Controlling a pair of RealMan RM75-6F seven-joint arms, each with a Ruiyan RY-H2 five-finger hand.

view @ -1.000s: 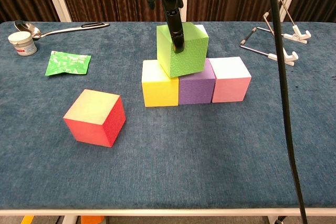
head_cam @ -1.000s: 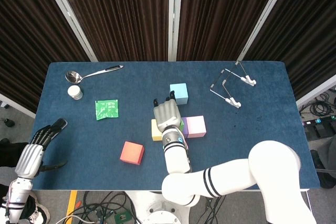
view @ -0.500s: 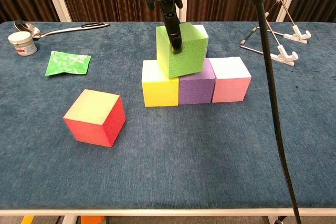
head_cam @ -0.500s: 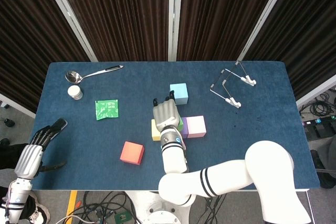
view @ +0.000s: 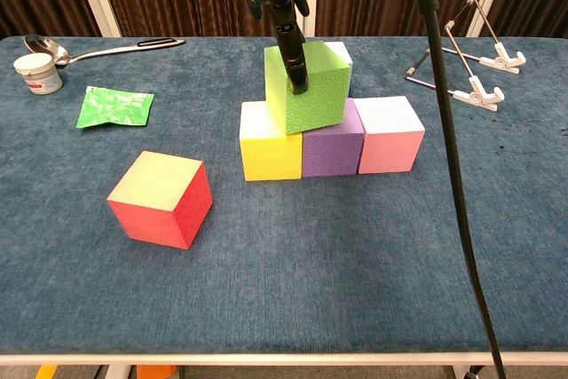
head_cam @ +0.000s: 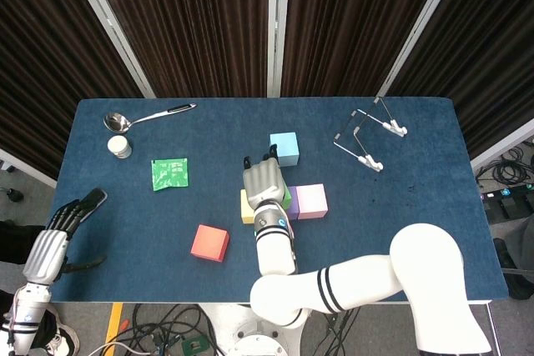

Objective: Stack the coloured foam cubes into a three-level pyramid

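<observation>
While the green cube (view: 307, 86) sits in your right hand (head_cam: 264, 179), treat each line below as a check before you let go.

Right hand: clamped on the green cube from above; in the chest view one dark finger (view: 293, 58) runs down its front face.
Green cube: on the second level, over the seam between the yellow cube (view: 269, 141) and the purple cube (view: 332, 139); it looks slightly turned against the row, so square it first.
Base row: yellow, purple and pink cube (view: 389, 134) touch in a line; press straight down so you do not push them apart.
Release: spread the fingers only when the green cube rests flat on both cubes, then lift straight up, since foam may cling to the fingers.
Next cubes: red cube (view: 161, 198) lies well apart at the front left, blue cube (head_cam: 284, 148) just behind the row; the second level needs one more over purple and pink.
Left hand: empty with fingers apart at the table's (head_cam: 417, 147) near left edge (head_cam: 57, 239); leave it there.
</observation>
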